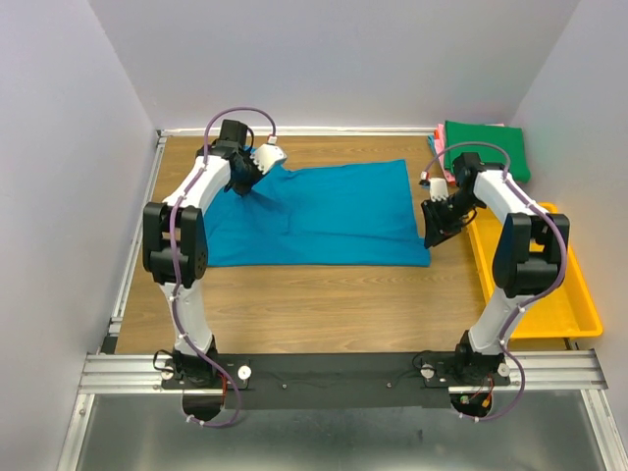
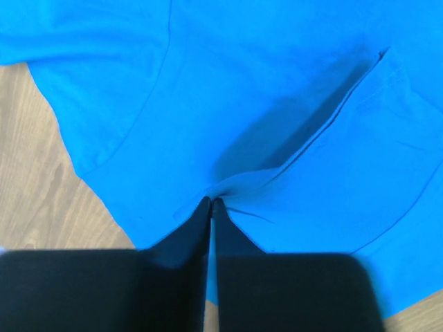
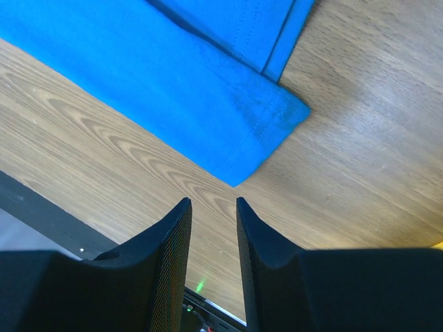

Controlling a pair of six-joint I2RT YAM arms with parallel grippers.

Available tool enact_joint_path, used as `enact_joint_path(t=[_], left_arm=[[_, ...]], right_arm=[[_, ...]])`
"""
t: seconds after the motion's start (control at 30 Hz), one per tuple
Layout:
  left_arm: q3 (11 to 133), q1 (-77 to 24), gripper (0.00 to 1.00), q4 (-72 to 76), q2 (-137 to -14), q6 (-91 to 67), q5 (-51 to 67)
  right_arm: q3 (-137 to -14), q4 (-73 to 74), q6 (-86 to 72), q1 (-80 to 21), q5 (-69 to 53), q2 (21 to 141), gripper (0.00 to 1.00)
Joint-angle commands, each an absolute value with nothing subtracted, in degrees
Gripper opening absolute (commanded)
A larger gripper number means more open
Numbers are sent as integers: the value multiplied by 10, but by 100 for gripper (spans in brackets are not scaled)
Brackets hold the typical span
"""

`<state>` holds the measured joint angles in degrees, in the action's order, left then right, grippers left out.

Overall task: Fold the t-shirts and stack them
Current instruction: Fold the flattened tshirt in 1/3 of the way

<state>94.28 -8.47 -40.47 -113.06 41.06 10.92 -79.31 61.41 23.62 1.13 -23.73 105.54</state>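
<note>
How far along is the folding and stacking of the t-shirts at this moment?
Done: the blue t-shirt's near side is folded in over its body. In hand: the left gripper pinches its cloth; the right gripper is open by its near corner, apart. Left: folding it further, stacking with the green t-shirt.

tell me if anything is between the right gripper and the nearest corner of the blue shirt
Nothing visible does. The right gripper hangs open over bare table, just short of the teal t-shirt at its hem corner, with only wood between them.
</note>
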Motion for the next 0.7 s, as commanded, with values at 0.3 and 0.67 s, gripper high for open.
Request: enact_joint_path(t=[0.3, 0.67], left_arm=[[845, -29, 47, -406, -1033, 393, 135], [604, 49, 40, -371, -957, 437, 137]], right_arm=[[-824, 588, 213, -41, -264, 1094, 38], [-804, 510, 192, -90, -199, 1144, 35]])
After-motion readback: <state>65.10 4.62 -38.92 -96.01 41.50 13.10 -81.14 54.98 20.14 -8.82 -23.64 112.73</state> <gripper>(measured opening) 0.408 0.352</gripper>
